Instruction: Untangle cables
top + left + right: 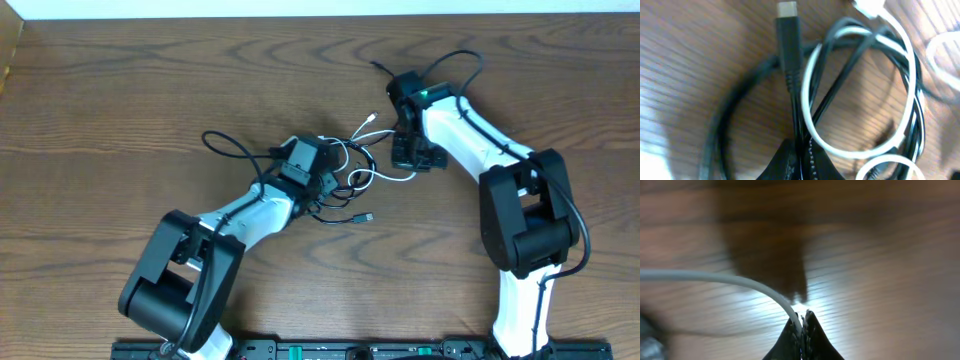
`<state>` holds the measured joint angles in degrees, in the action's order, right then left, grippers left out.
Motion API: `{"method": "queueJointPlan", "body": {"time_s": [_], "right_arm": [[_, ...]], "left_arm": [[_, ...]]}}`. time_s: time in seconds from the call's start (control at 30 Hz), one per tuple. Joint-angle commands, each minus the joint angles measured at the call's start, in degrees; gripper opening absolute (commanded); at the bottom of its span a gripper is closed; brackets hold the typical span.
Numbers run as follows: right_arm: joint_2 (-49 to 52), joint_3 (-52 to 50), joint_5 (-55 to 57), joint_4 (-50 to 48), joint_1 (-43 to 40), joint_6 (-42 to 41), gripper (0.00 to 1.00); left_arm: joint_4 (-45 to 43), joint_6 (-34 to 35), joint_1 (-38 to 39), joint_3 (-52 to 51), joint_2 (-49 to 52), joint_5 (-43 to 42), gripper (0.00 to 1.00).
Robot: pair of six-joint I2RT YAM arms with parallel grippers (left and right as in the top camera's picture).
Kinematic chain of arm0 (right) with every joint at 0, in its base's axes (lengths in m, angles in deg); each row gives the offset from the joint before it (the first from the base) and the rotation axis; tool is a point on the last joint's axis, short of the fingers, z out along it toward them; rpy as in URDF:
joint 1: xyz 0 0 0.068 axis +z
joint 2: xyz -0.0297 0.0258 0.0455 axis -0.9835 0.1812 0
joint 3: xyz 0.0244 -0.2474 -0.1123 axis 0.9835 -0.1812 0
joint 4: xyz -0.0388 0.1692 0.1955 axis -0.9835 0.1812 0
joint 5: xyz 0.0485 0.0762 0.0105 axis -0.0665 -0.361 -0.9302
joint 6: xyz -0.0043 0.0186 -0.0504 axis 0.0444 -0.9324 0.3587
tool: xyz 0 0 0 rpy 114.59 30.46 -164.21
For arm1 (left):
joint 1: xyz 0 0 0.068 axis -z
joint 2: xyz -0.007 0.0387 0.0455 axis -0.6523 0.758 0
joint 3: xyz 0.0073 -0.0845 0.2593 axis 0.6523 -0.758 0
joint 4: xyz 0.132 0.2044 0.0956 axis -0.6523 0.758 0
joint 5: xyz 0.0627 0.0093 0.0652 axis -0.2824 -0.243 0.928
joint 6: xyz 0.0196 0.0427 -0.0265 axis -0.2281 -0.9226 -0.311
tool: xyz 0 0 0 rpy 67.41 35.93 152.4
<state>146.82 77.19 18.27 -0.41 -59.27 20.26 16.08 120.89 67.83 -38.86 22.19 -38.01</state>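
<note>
A tangle of thin cables (352, 175) lies at the table's middle: a white cable (385, 178) looped through black cables (340, 215). My left gripper (322, 185) sits over the tangle's left side, shut on a black cable (790, 75) whose plug points away from it. White loops (812, 100) cross that black cable in the left wrist view. My right gripper (412, 160) is at the tangle's right end, shut on the white cable (755, 285), which runs off to the left in the right wrist view.
A loose black plug end (367, 217) lies just in front of the tangle. A thicker black arm cable (225, 145) loops left of the left wrist. The table's far edge (320, 14) runs along the top.
</note>
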Motion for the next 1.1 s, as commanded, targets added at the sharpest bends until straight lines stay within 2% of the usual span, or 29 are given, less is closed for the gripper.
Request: {"method": "queueJointPlan", "body": {"time_s": [0.0, 0.47, 0.6, 0.73, 0.87, 1.07], "right_arm": [[-3.5, -0.3, 6.6, 1.2, -3.9, -2.2, 0.01], [-3.9, -1.1, 10.3, 3.4, -17.4, -7.0, 0.01], [-3.9, -3.3, 13.4, 2.8, -20.4, -11.8, 0.01], [-3.9, -5.5, 9.4, -0.4, -21.8, -12.0, 0.01], [-3.9, -5.7, 6.2, -2.3, -21.3, -8.0, 0.01], [-3.9, -5.7, 1.2, -5.8, -18.6, 6.2, 0.01]], "left_arm": [[3.2, -2.9, -4.4, -0.9, 1.5, 1.1, 0.08], [6.1, -16.7, -19.7, -0.9, 1.5, -7.1, 0.08], [6.1, -26.0, -23.2, -0.8, 1.5, -11.0, 0.08], [8.0, -33.2, -25.1, -0.9, 1.5, -11.5, 0.07], [9.7, -38.3, -24.9, -0.9, 1.5, -11.5, 0.07], [8.8, -42.6, -24.8, -0.9, 1.5, -11.4, 0.08]]}}
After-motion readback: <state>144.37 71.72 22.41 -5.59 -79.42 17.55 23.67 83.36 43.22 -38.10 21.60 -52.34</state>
